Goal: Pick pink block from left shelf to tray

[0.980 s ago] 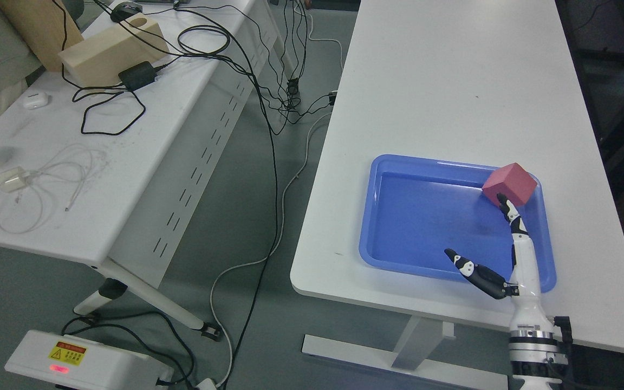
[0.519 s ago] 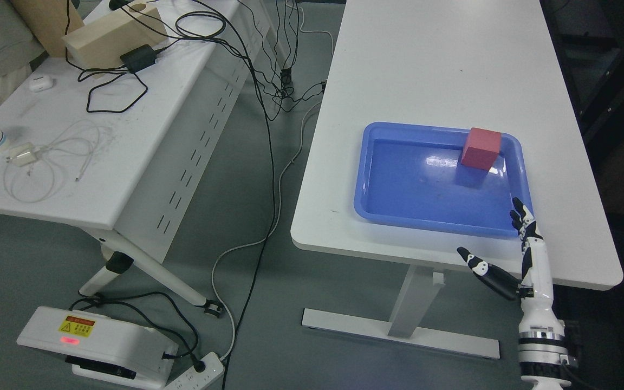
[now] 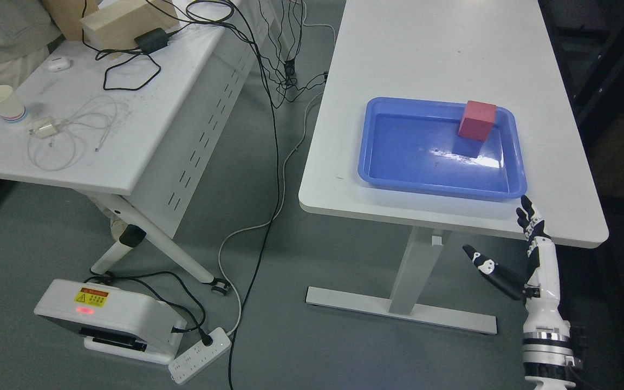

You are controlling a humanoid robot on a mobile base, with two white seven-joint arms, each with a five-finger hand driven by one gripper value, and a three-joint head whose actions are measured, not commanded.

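Note:
The pink block sits upright in the far right corner of the blue tray, which lies on the white table. My right hand is at the lower right, at the table's near edge and close to the tray's near right corner, its fingers spread and holding nothing. The left arm does not show.
A second white table at the left carries a paper cup, cables, a charger and a wooden box. A person's torso shows at the top left. On the floor lie black cables, a power strip and a white device.
The block was tilted before and now rests in the tray. My right hand drew back off the tray to the table edge. The camera also moved back.

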